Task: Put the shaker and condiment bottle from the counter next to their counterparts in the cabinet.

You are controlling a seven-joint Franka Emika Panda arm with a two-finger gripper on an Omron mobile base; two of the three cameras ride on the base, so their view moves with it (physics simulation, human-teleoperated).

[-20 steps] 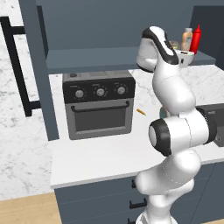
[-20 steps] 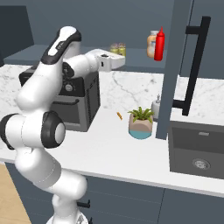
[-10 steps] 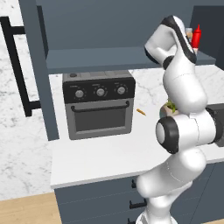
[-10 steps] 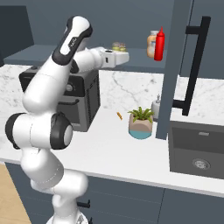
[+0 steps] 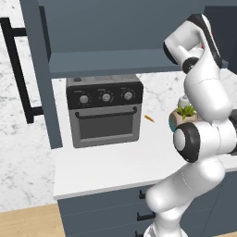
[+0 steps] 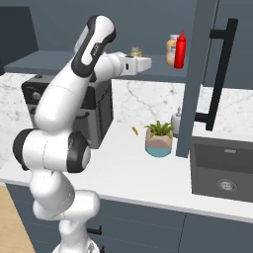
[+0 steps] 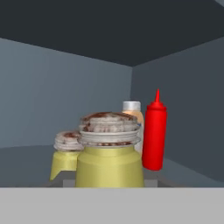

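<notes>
The small olive-yellow cylindrical shaker [image 7: 110,153] is just in front of my open jaws, inside the dark cabinet [image 7: 65,96], beside its twin shaker [image 7: 67,154]; the slim red squeeze bottle [image 7: 155,132] stands right.

Since one second ago I have raised the arm and pushed it forward, toward the cabinet [image 6: 59,59] shelf. In the right base view the gripper [image 6: 148,63] was at 8 o'clock of the condiment bottle [image 6: 181,49] and well apart; now it is near it, at about 8 o'clock. The shaker [image 7: 109,151] has stayed on the shelf, close to the twin shaker [image 7: 65,155].
</notes>
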